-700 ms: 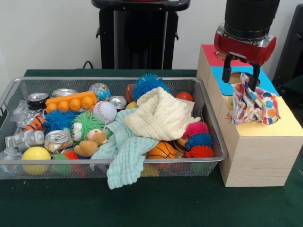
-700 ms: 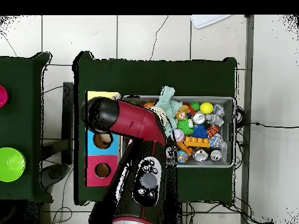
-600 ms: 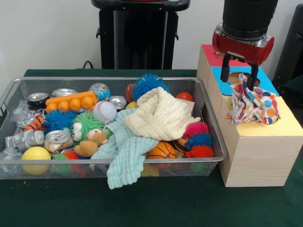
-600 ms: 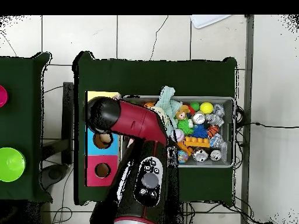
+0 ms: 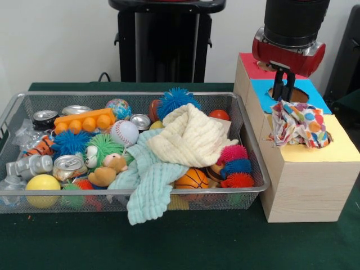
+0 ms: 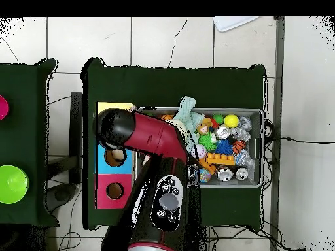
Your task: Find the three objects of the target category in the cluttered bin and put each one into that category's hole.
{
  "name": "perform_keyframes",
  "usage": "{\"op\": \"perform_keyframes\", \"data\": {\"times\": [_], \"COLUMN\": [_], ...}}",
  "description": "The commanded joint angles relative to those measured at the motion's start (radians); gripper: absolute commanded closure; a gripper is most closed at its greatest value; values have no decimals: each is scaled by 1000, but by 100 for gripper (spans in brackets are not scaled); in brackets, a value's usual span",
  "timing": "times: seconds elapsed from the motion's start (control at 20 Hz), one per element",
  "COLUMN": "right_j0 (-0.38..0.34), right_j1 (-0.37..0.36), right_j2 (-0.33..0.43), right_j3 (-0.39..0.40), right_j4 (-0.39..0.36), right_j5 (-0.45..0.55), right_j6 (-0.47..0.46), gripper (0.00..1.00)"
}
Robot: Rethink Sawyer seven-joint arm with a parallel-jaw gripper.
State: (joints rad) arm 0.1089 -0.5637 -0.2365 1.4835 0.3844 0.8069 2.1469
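My gripper (image 5: 284, 95) hangs over the boxes at the right in the front view. It is shut on the top of a spotted cloth (image 5: 299, 125). The cloth is white with red, blue, yellow and orange spots and drapes onto the yellow top (image 5: 340, 145) of the largest wooden box. It hides the hole there. The wire mesh bin (image 5: 135, 193) sits left of the boxes, full of clutter. No other spotted cloth shows in it. In the overhead view my arm (image 6: 147, 134) covers the gripper and cloth, beside the bin (image 6: 263, 147).
A large cream cloth (image 5: 188, 138) and a mint cloth (image 5: 149, 180) lie over balls, cans and soft toys in the bin. The blue top (image 5: 312, 93) and the red top (image 5: 250, 67) lie behind the yellow one. The table cover is dark green.
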Motion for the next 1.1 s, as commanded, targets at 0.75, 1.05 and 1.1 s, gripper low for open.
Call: {"op": "perform_keyframes", "data": {"times": [0.75, 1.05, 1.1], "right_j0": [-6, 8, 9], "right_j1": [-6, 22, 24], "right_j2": [143, 132, 127], "right_j3": [119, 121, 117], "right_j4": [194, 181, 175], "right_j5": [6, -58, -60], "right_j6": [218, 209, 207], "gripper": [100, 100, 100]}}
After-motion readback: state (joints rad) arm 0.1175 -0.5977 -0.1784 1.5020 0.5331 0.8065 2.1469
